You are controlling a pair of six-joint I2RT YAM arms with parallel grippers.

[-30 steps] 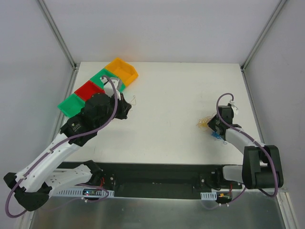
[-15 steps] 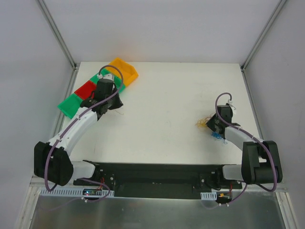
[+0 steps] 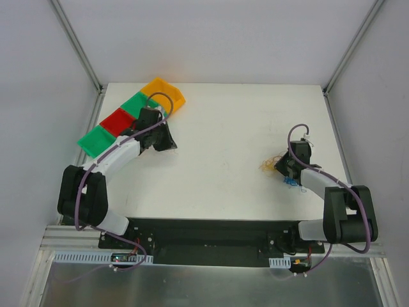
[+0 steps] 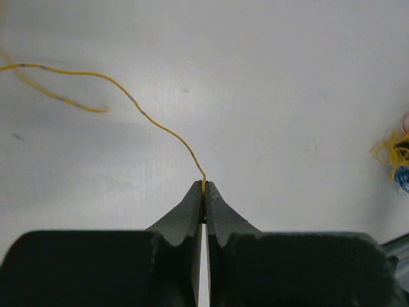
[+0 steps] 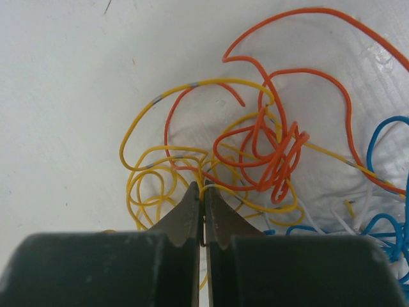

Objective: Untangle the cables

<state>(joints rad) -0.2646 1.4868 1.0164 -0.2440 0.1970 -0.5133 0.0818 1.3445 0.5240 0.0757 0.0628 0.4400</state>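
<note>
Black right gripper (image 5: 203,188), near right of the white table (image 3: 223,128): fingers pressed together, clamped on a yellow loop at the near-left edge of the cables (image 5: 255,153). Cables: one loose clump of orange, yellow and blue wires lying on the table, orange loops at its centre, blue at its right.

Black left gripper (image 4: 204,185), farther off and to the left: fingers closed tight on one end of a single yellow wire (image 4: 160,125), well apart from the clump, curving away leftward.

Bins, far left, one row: near green bin (image 3: 96,139), red bin (image 3: 116,120), far green bin (image 3: 136,103), orange bin (image 3: 163,91).
</note>
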